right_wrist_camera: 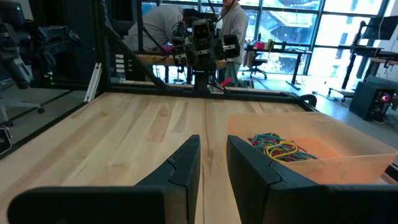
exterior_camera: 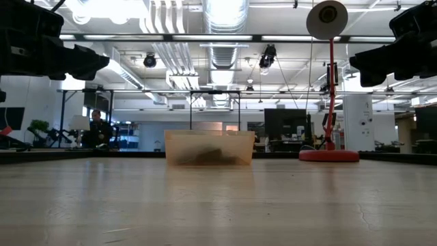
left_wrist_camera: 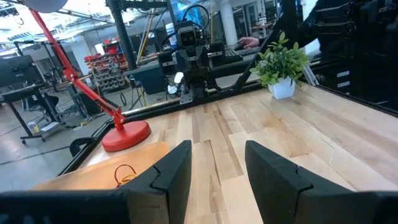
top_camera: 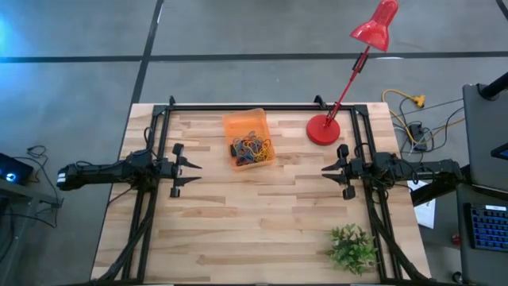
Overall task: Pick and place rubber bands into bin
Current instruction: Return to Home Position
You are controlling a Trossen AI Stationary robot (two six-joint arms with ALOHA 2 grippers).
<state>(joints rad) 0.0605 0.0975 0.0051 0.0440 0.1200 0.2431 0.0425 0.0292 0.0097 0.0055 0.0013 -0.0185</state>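
The translucent orange bin (top_camera: 248,137) stands on the table's far middle part, its base flat on the wood. A tangle of coloured rubber bands (top_camera: 252,150) lies inside it; the right wrist view shows the rubber bands (right_wrist_camera: 276,147) in the bin (right_wrist_camera: 323,155). My left gripper (top_camera: 195,171) hovers open above the table, left of the bin. My right gripper (top_camera: 326,175) hovers open to the bin's right. Both grippers are empty. The low view shows the bin (exterior_camera: 209,148) with dark bands inside.
A red desk lamp stands with its round base (top_camera: 323,129) right of the bin, and its arm slants up past the far edge. A small potted plant (top_camera: 351,247) sits at the near right corner. Black frame rails run along the left, right and far edges.
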